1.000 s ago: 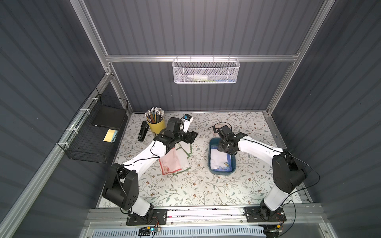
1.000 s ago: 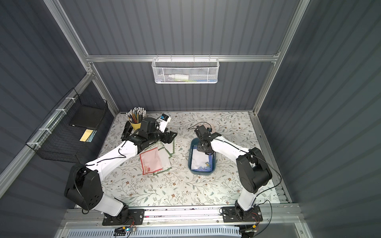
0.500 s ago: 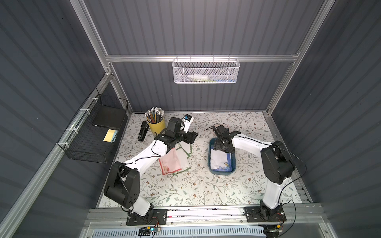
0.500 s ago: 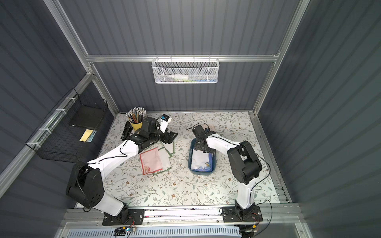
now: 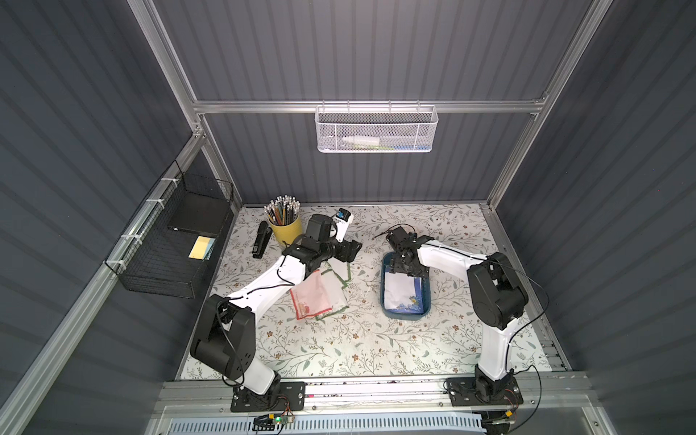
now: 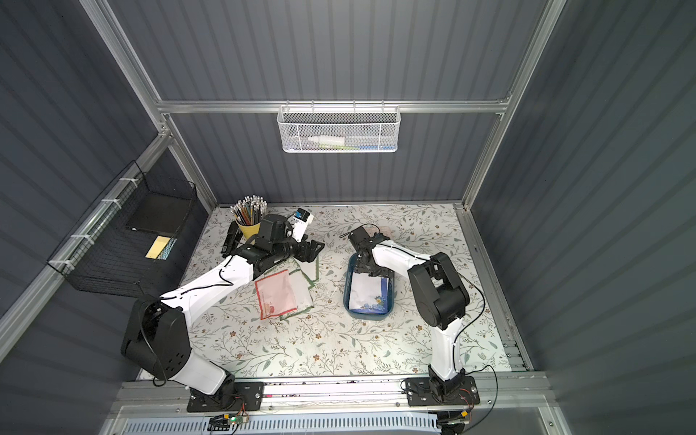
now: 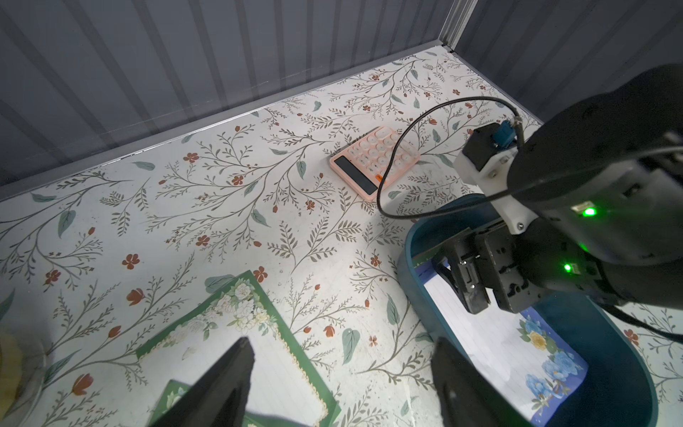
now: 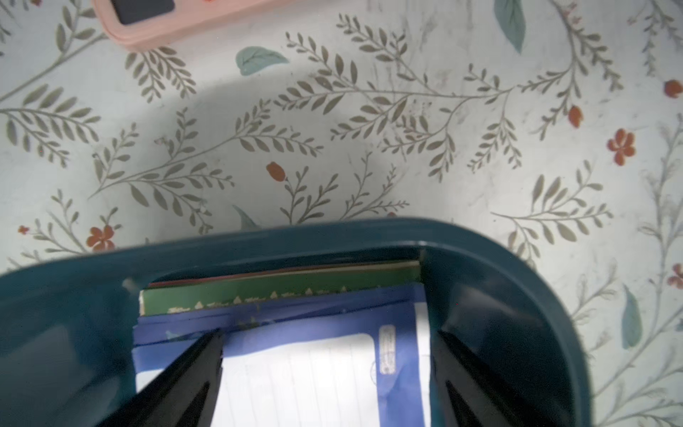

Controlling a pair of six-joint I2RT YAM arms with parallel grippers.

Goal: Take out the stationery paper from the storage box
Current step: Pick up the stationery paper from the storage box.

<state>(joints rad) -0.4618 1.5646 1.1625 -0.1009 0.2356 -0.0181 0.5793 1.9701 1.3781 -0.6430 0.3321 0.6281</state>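
Note:
The teal storage box (image 5: 405, 318) (image 6: 367, 315) lies right of centre, and stationery paper is stacked inside it. A blue-floral sheet (image 5: 399, 293) (image 6: 363, 292) (image 8: 303, 377) is on top, with green and red edges (image 8: 281, 286) showing beneath. My right gripper (image 5: 405, 269) (image 8: 329, 334) (image 7: 458, 284) is open, low over the box's far end, with its fingers either side of the top sheet. A red-bordered sheet (image 5: 314, 295) and green-bordered sheets (image 5: 341, 275) (image 7: 236, 332) lie on the table to the left. My left gripper (image 5: 352, 250) (image 7: 342, 342) hovers open and empty between them and the box.
A pink calculator (image 7: 373, 159) (image 8: 166, 18) lies just beyond the box. At the back left stand a yellow pencil cup (image 5: 287, 226) and a black stapler (image 5: 261, 239). A black wire basket (image 5: 177, 241) hangs on the left wall, a white mesh basket (image 5: 376, 128) on the back wall.
My right gripper has opened wide and shifted slightly toward the box's far end, its elbow swinging inward. The left arm has not moved.

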